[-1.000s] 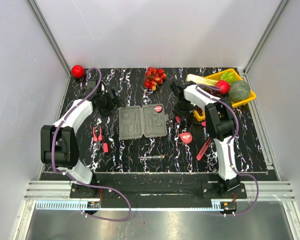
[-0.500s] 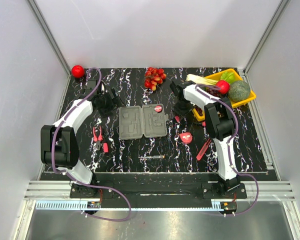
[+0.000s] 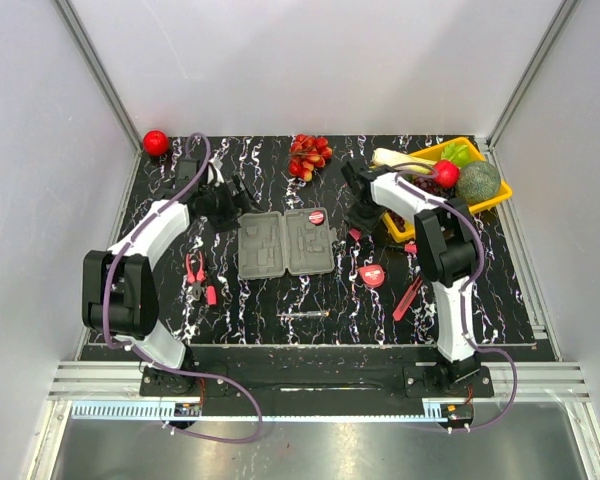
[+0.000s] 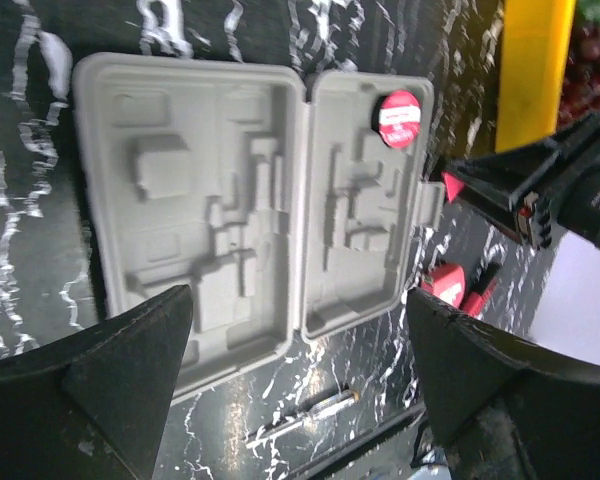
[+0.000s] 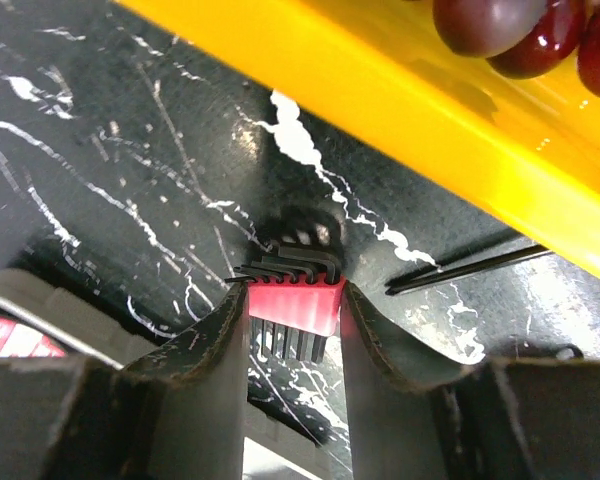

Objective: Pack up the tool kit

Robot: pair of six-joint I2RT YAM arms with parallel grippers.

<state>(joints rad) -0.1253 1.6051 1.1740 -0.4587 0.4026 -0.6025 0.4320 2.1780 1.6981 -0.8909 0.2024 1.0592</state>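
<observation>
The tool kit case [image 3: 270,245] was a flat grey plastic thing, lying wide open in the middle of the black marbled bench [image 3: 480,300]. Both halves were face up with all the moulded pockets showing. A round red piece with a white label [image 4: 400,117] sat in the pocket at the case's 1 o'clock corner.

Loose tools around it, going by the top camera:
- red-handled pliers [image 3: 193,272] at the case's 8 o'clock
- a thin screwdriver [image 3: 305,315] at 6
- a red tape measure [image 3: 373,274] at 4
- a red knife [image 3: 408,298] further out the same way

The right pincer [image 5: 292,292] was just off the case's right edge at about 2 o'clock, between the case and the yellow tray [image 5: 380,90]. It was clamped on a little red hex key set [image 5: 292,310], both fingers pressed against the red holder with the black keys poking out. Couldn't tell if the set was lifted or touching the bench.

The left pincer [image 4: 298,293] hung off the case's 10 o'clock corner, spread wide with nothing in it. In its own camera the case filled the view between the two fingers.
</observation>
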